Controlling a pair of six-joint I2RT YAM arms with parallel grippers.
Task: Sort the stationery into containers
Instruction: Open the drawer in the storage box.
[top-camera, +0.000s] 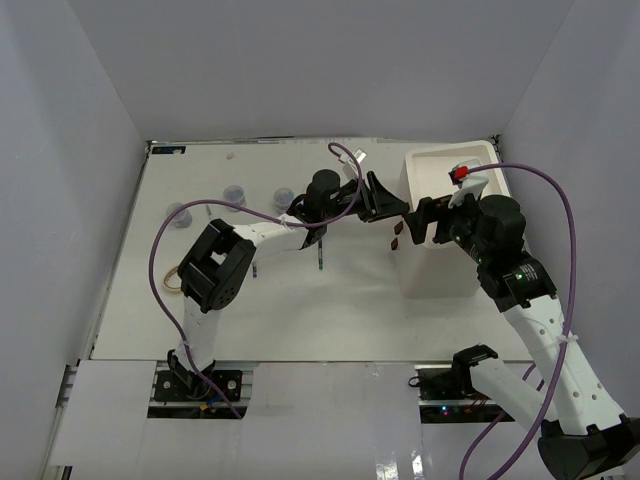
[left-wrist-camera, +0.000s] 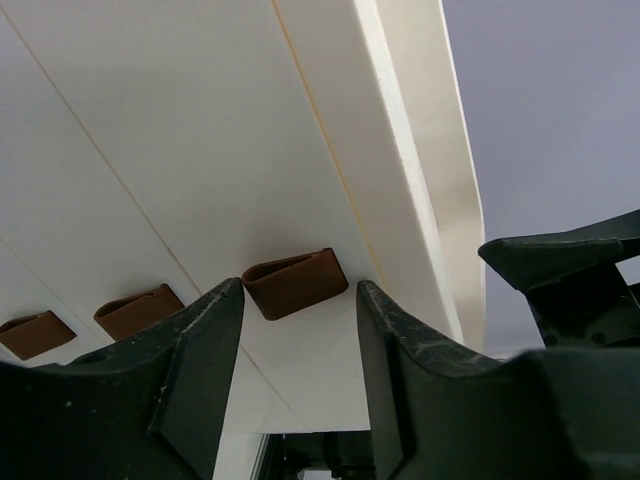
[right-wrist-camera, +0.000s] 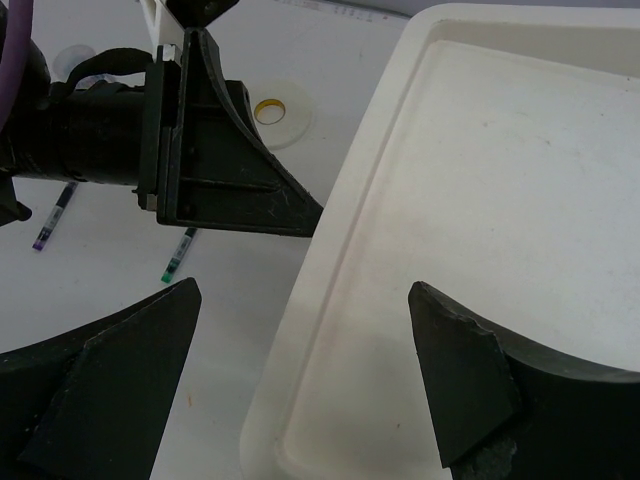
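Observation:
The white organiser (top-camera: 455, 170) stands at the back right, its shallow tray top bare. My left gripper (top-camera: 388, 205) faces its left side, where the drawers are. In the left wrist view my left gripper (left-wrist-camera: 298, 300) is open, and the nearest brown handle (left-wrist-camera: 295, 283) sits just beyond the gap between its fingertips, untouched. Two more handles (left-wrist-camera: 140, 310) lie to the left. My right gripper (right-wrist-camera: 302, 290) is open and empty, and straddles the tray's left rim (right-wrist-camera: 330, 260) from above. Three jars (top-camera: 235, 193) and a loop band (top-camera: 172, 277) lie at the left.
A cream tape ring (right-wrist-camera: 275, 108) and two dark pens (right-wrist-camera: 180, 255) lie on the table behind my left gripper (right-wrist-camera: 220, 170). Another pen (top-camera: 320, 255) lies at mid-table. Grey walls close in the back and both sides. The two grippers are close together at the organiser.

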